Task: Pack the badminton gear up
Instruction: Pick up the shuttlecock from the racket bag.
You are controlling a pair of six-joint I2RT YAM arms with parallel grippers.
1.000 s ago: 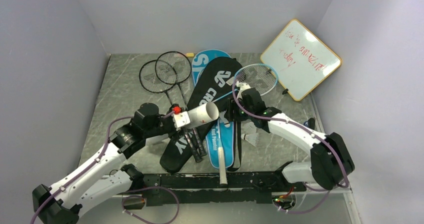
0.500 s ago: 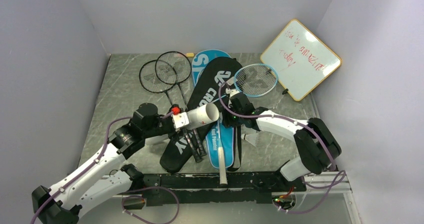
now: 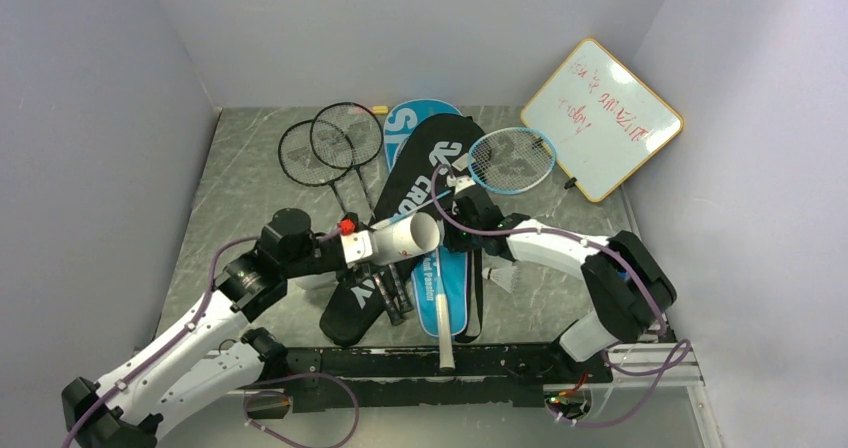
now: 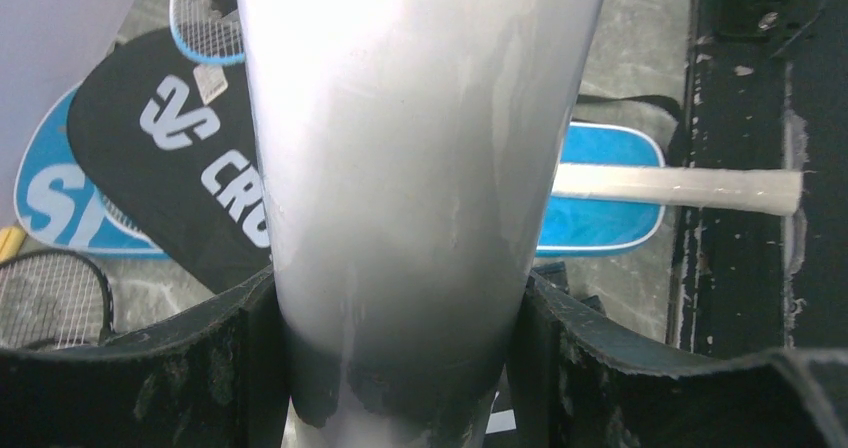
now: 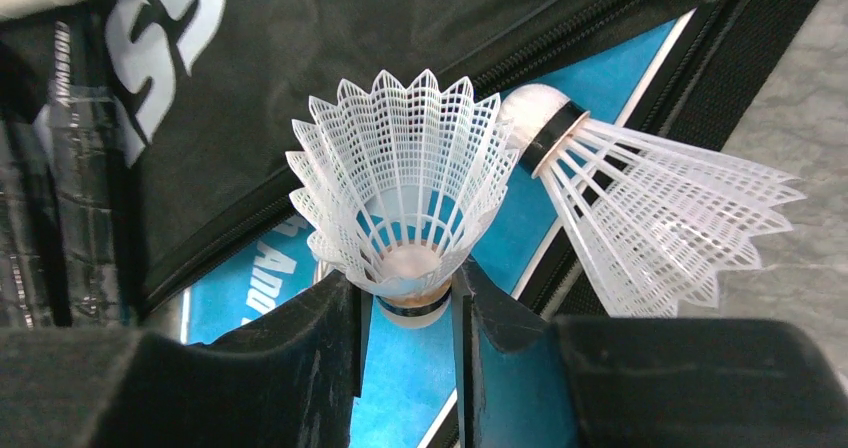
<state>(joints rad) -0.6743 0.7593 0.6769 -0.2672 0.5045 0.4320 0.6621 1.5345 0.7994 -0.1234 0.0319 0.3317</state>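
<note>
White tube firm in the left tool, shuttlecock firm in the right tool, black "CRO" cover below

Robot lab enclosure: bare grey walls, marbled table, black mounting rail.

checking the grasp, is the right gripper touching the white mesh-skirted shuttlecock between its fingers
Touching. Right wrist view: the right gripper has both fingers pressed on the cork base of the white mesh-skirted shuttlecock, no gap.
</note>
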